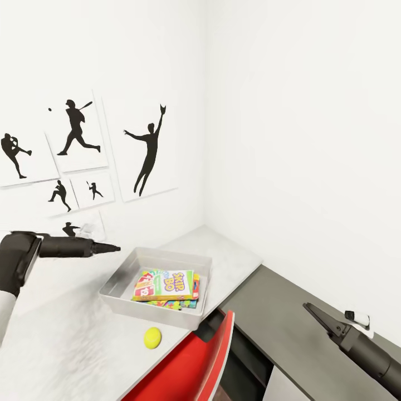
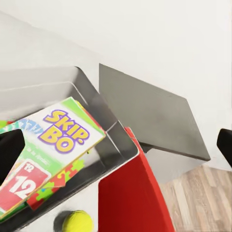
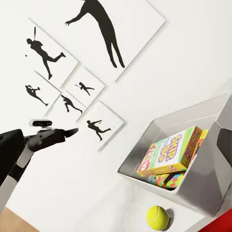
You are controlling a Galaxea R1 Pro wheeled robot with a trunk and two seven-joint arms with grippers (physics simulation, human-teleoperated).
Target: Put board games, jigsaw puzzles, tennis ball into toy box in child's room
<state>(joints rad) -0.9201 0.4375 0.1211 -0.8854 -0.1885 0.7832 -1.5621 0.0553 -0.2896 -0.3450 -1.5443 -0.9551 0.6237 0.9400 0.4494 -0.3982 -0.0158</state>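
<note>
Yellow tennis ball (image 1: 152,337) rests beside toy box (image 1: 120,278) holding flat Skip-Bo game (image 1: 165,284).

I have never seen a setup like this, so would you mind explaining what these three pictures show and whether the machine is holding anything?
These are simulator renders of a two-armed wheeled robot. The large picture is from a camera on its head, looking down at a white table; the other two come from cameras near each wrist. The left gripper hangs above the table beside a grey toy box, and the right gripper hangs over a dark desk. Both look open and hold nothing. In the box lies a Skip-Bo game on top of a jigsaw puzzle. A tennis ball sits on the table just outside the box, near a red chair.
</note>
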